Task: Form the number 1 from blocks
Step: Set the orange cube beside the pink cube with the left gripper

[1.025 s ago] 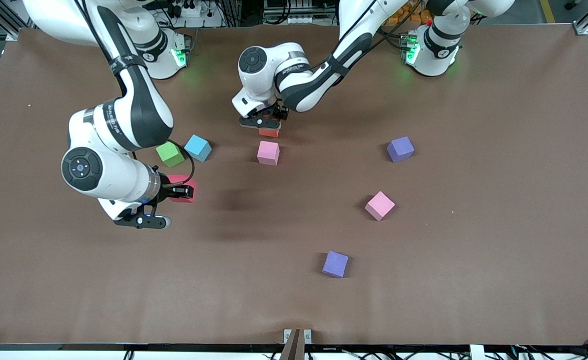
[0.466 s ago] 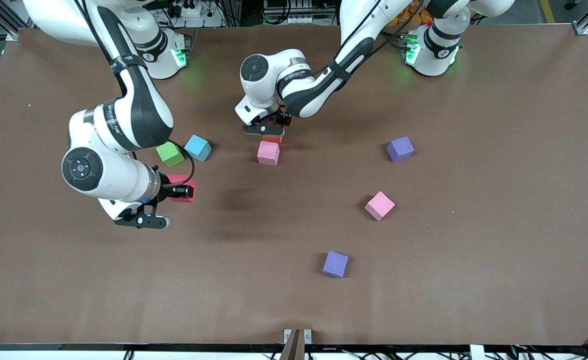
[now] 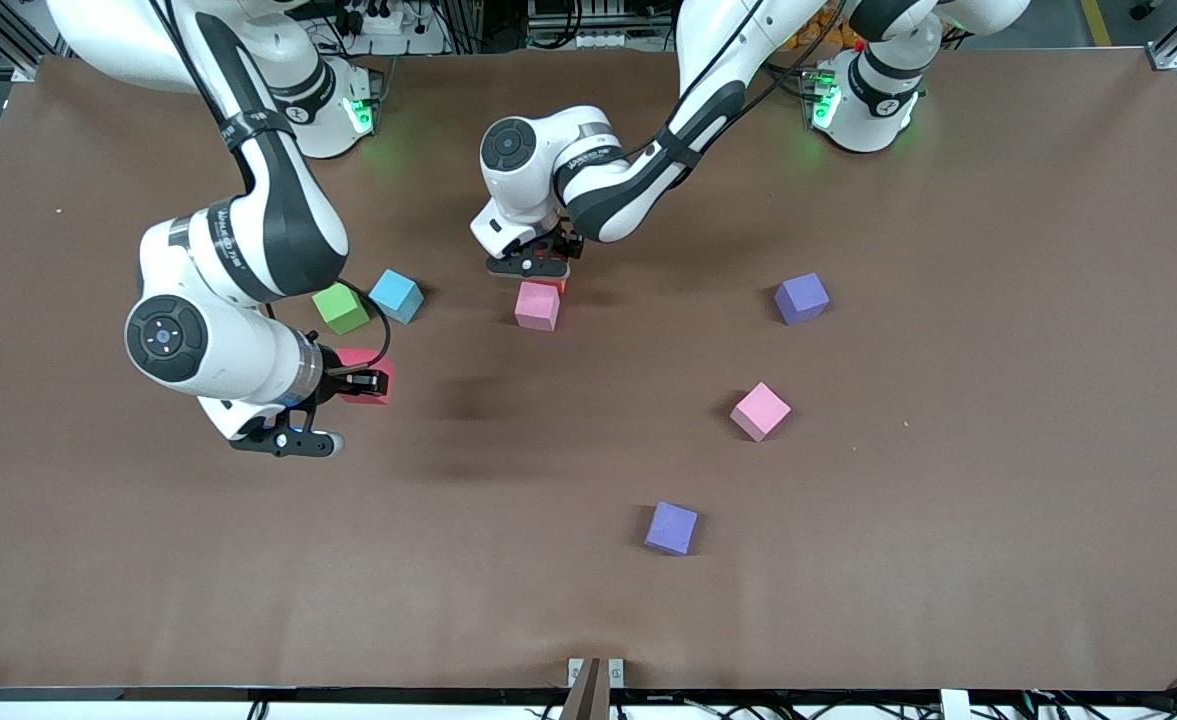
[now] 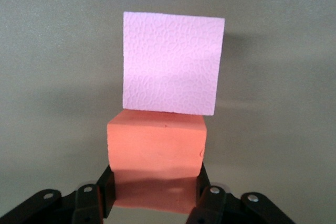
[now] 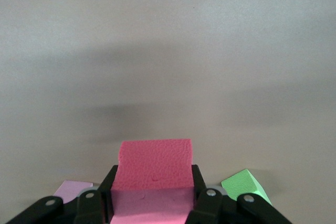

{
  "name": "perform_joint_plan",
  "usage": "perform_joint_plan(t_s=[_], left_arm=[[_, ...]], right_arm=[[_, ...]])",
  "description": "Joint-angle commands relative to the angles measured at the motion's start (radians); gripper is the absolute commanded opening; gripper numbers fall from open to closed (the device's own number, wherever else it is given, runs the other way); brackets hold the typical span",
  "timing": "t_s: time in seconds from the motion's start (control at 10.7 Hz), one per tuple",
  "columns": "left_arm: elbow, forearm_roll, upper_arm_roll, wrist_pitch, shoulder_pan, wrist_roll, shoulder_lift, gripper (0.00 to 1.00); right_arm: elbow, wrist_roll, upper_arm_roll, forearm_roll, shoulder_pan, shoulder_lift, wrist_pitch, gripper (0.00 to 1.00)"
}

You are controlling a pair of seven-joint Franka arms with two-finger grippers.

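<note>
The left gripper (image 4: 155,195) clamps the orange block (image 4: 156,153), which touches a pink block (image 4: 170,62) (edge to edge). The right gripper (image 5: 153,198) grasps the red block (image 5: 153,166) near the green cube (image 5: 244,184).

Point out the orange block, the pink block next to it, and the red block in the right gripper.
orange block (image 4: 155,145), left wrist view, middle of its visible face.
pink block (image 4: 171,70), left wrist view, centre of its textured face.
red block (image 5: 154,164), right wrist view, centre of its face between the fingers.
</note>
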Motion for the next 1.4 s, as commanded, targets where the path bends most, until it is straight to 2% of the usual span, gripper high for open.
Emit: perform_joint_plan(t_s=[0.0, 0.84, 0.93, 1.02, 1.3], left_arm=[[0.046, 0.010, 0.015, -0.020, -0.019, -0.018, 0.021, 0.00], [0.066, 0.011, 0.015, -0.020, -0.017, -0.044, 0.037, 0.00], [0.066, 0.011, 0.015, -0.020, -0.016, -0.046, 0.035, 0.84], [0.066, 0.016, 0.015, -0.020, -0.019, -0.046, 0.035, 1.00], [0.064, 0.016, 0.015, -0.020, -0.019, -0.047, 0.025, 1.00]], right_arm=[[-0.006, 0.006, 0.004, 0.000, 0.001, -0.008, -0.004, 0.00], [-0.006, 0.009, 0.006, 0.001, 0.004, -0.008, -0.004, 0.00], [-0.006, 0.009, 0.006, 0.000, 0.004, -0.008, -0.004, 0.00], [-0.006, 0.009, 0.006, 0.001, 0.004, -0.008, -0.004, 0.00], [-0.006, 0.009, 0.006, 0.001, 0.004, -0.008, -0.005, 0.00]])
